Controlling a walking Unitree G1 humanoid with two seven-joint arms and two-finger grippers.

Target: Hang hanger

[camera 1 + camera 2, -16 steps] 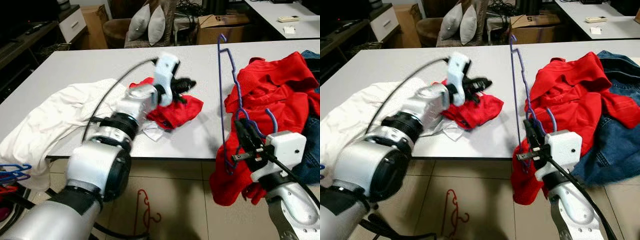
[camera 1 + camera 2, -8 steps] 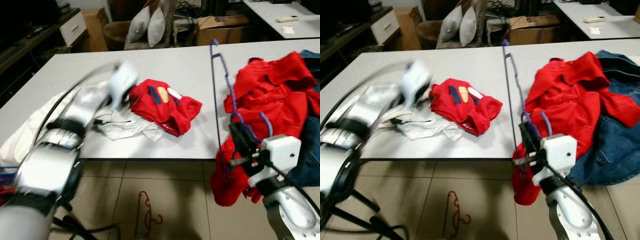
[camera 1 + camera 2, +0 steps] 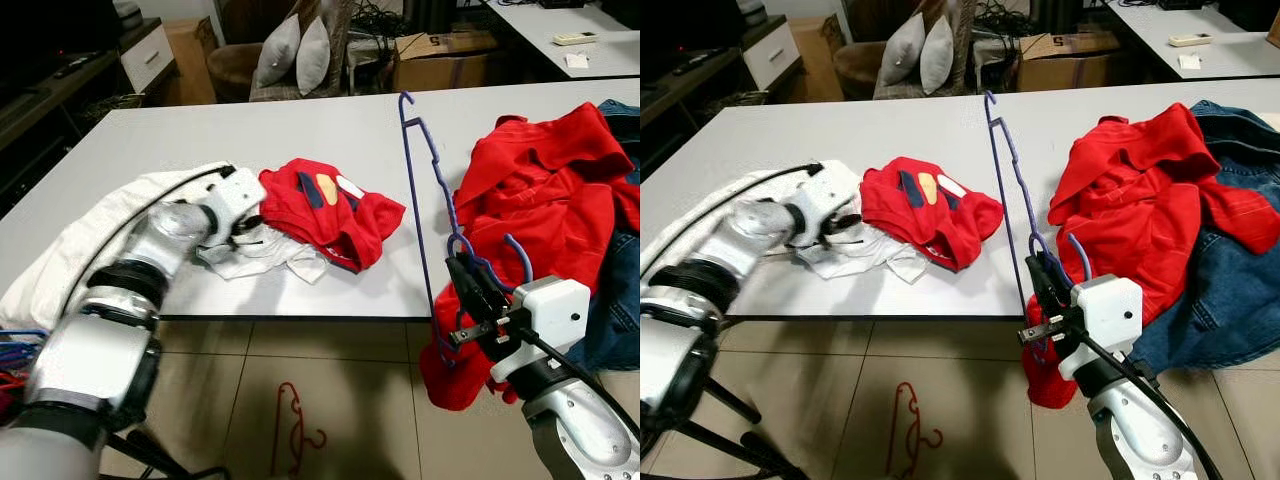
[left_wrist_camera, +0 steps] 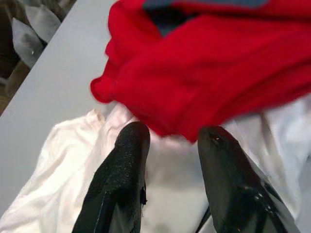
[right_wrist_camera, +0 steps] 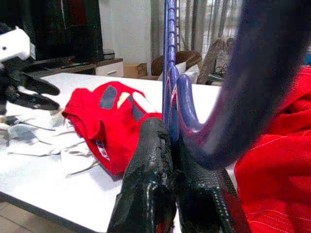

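Note:
A thin purple wire hanger [image 3: 404, 110] stands nearly upright at the table's front edge. My right gripper [image 3: 466, 292] is shut on its lower part beside the hook; the right wrist view has both fingers [image 5: 150, 160] pressed against the purple bar [image 5: 167, 48]. My left gripper [image 3: 246, 216] lies low on the table, open, over a crumpled white cloth [image 3: 262, 256]. A folded red shirt [image 3: 335, 212] sits just beyond its fingertips [image 4: 130, 145] and fills the far side of the left wrist view as red fabric [image 4: 218, 63].
A red jacket [image 3: 545, 185] lies on the table's right and hangs over the front edge, with blue denim [image 3: 615, 320] beside it. A large white garment [image 3: 85, 245] drapes off the left. A red hanger [image 3: 295, 425] lies on the floor. Blue hangers [image 3: 15, 348] are at far left.
My left arm has pulled back off the red shirt to the left and dropped onto the white cloth. The purple hanger in my right gripper has shifted a little left.

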